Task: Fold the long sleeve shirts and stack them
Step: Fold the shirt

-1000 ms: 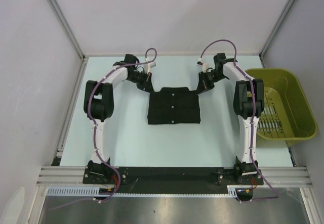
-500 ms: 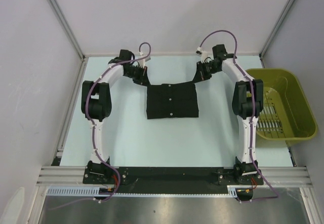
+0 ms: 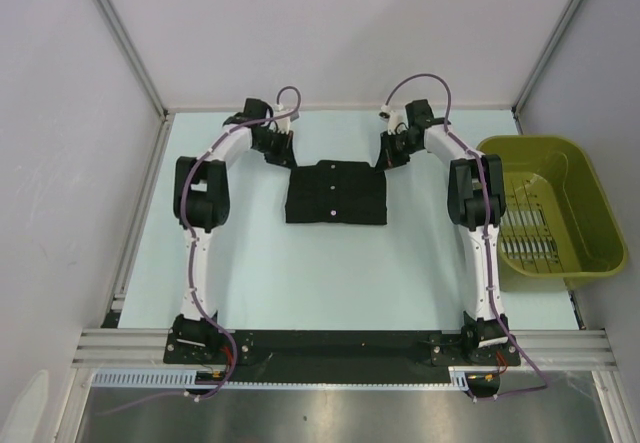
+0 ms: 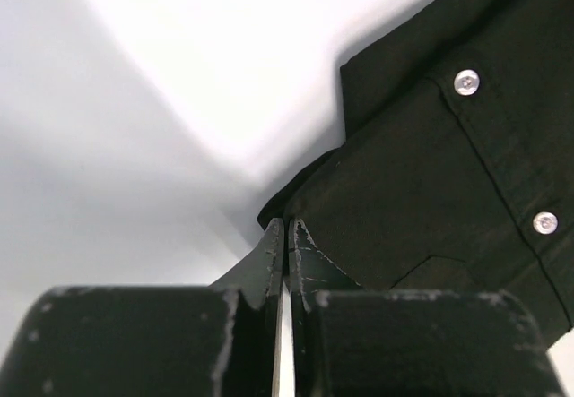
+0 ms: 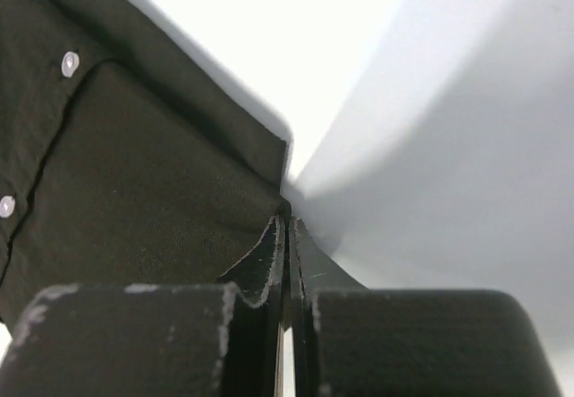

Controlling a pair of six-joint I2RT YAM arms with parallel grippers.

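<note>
A black long sleeve shirt [image 3: 336,193] lies folded into a rectangle at the far middle of the table, white buttons down its front. My left gripper [image 3: 290,158] is shut on its far left corner; in the left wrist view the closed fingertips [image 4: 285,227] pinch the black fabric [image 4: 421,191]. My right gripper [image 3: 383,158] is shut on the far right corner; in the right wrist view the closed fingertips [image 5: 286,222] pinch the fabric [image 5: 134,182]. No other shirt is in view.
An olive-green plastic basket [image 3: 560,213] stands at the right edge of the table, beside the right arm. The back wall and side frames close in behind both grippers.
Both grippers have pulled the shirt's far corners toward the back of the table. The shirt has slid away from the arm bases with them.
</note>
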